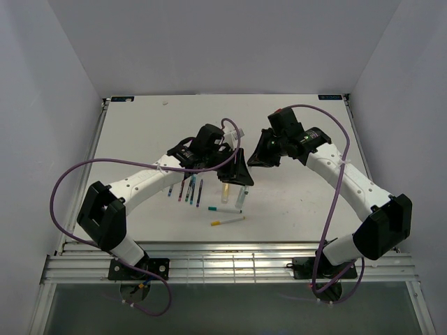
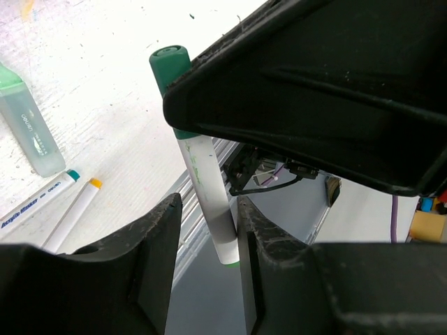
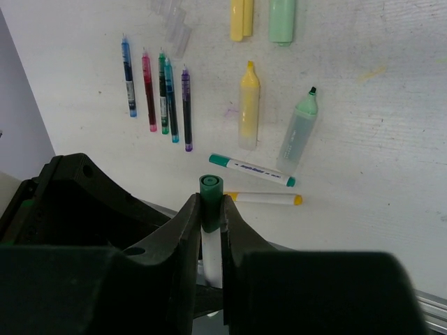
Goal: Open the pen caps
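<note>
Right jaws clamped on white pen (image 3: 211, 255) by its green cap (image 3: 210, 184), cap still on, held above table (image 1: 293, 202) centre. Left jaws slack around the pen's other end, gap on one side. Other pens (image 1: 190, 190) lie toward near edge.

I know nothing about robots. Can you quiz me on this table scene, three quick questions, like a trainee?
1. True or false: the green cap is already off the white pen clamped in the right gripper.
2. Which two highlighters lie on the table with bare tips? A) yellow and pale green B) red and blue C) black and white
3. How many white pens lie loose on the table?
Key: 1 false, the cap is on. 2 A: yellow highlighter, pale-green highlighter. 3 two: green-ended pen, yellow-ended pen.
</note>
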`<state>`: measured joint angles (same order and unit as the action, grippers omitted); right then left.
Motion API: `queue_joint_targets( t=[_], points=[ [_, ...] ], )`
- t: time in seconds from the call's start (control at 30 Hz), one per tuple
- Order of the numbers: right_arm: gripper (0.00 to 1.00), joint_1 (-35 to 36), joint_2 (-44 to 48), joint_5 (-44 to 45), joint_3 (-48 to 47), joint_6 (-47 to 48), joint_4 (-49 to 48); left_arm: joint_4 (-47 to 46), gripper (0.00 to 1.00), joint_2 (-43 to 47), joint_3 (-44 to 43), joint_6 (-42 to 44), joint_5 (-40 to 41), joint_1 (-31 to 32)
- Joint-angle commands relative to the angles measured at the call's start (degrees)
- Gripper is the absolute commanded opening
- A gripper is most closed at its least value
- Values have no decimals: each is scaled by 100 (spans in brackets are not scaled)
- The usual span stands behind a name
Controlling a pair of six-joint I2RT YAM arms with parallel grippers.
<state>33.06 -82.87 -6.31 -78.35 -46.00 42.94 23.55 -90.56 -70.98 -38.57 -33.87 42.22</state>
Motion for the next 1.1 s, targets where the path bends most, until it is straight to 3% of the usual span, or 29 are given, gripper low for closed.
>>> queue_joint_targets(
  t=[0.0, 0.2, 0.27, 0.43, 0.6, 0.8, 0.9, 1.03, 1.07],
  points=[
    [8, 25, 175, -55, -269, -102, -154, 27, 47, 65, -74, 121, -32, 15],
    [8, 43, 175, -64, -207, -67, -242, 18, 18, 74, -39, 174, -155, 23],
    [16, 34, 131, -64, -216, 3, -225, 44, 10, 109, -21, 218, -146, 23],
    [36, 34, -27, -257, -199, 170, -242, 115, 4, 206, 14, 315, -120, 15],
    [38, 34, -80, -415, -120, 144, -409, 150, 1, 285, -12, 385, -85, -3],
    [27, 51, -203, -635, -23, 65, -549, 211, 0, 311, -109, 438, -50, -29],
    [8, 60, -247, -688, 56, 38, -602, 238, 0, 294, -188, 412, -102, -73],
    [8, 60, -99, -959, 328, 196, -1005, -191, 0, 469, -13, 333, -670, -213],
    [8, 26, -46, -1091, 424, 301, -1189, -732, 0, 652, 292, 132, -926, -370]
  ],
)
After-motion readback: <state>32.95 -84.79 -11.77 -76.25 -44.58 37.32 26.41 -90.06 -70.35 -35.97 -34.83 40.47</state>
